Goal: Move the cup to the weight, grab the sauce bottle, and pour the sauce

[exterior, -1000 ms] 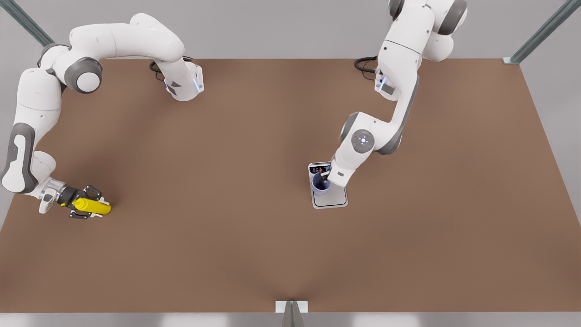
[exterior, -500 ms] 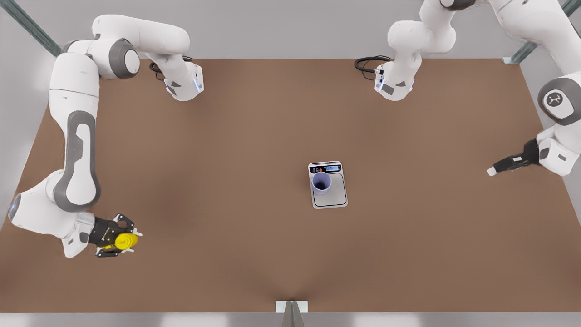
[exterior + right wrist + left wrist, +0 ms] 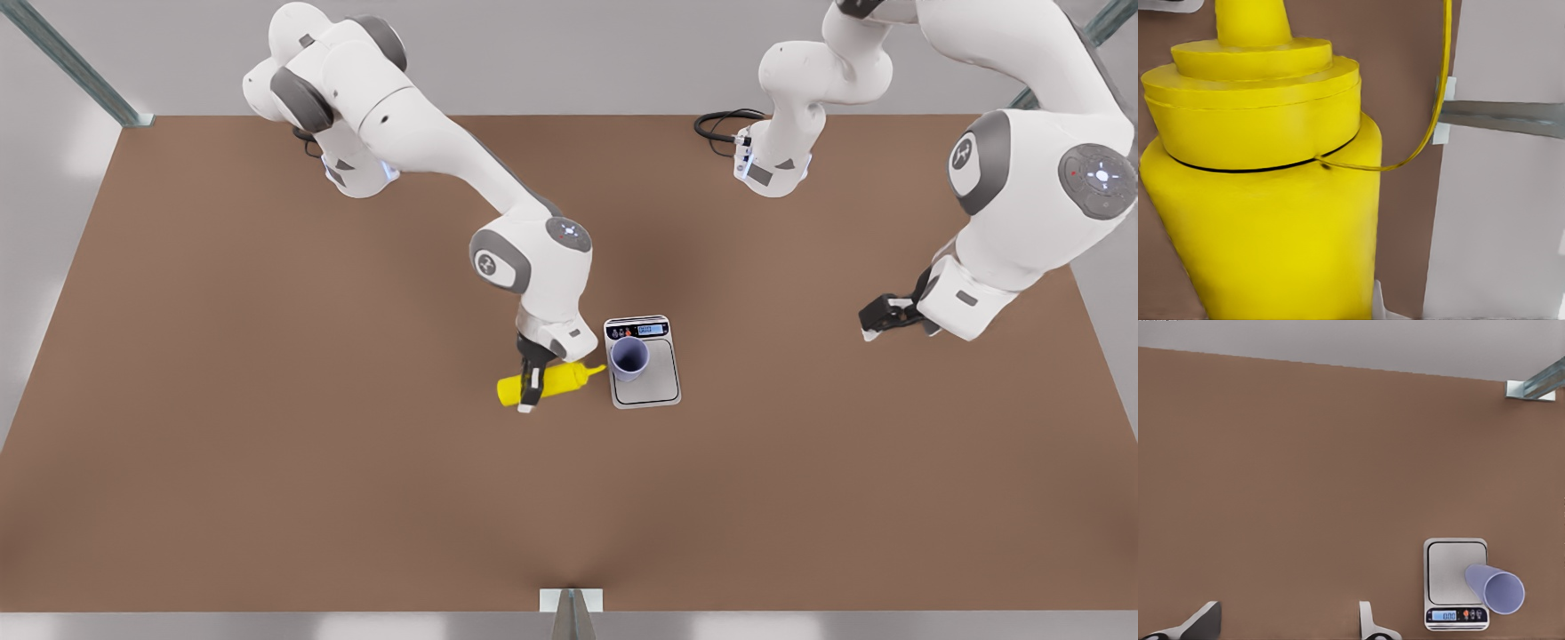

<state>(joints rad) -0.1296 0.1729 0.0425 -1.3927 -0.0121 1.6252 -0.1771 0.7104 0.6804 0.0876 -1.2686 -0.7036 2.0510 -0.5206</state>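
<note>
Yellow sauce bottle [image 3: 551, 382] in right tool [image 3: 528, 402], nozzle beside cup [image 3: 629, 358]

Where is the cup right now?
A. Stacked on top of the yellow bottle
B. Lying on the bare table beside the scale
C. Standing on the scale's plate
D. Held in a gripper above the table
C. In the front view the cup stands upright on the scale, near its display, with no gripper on it.
</note>
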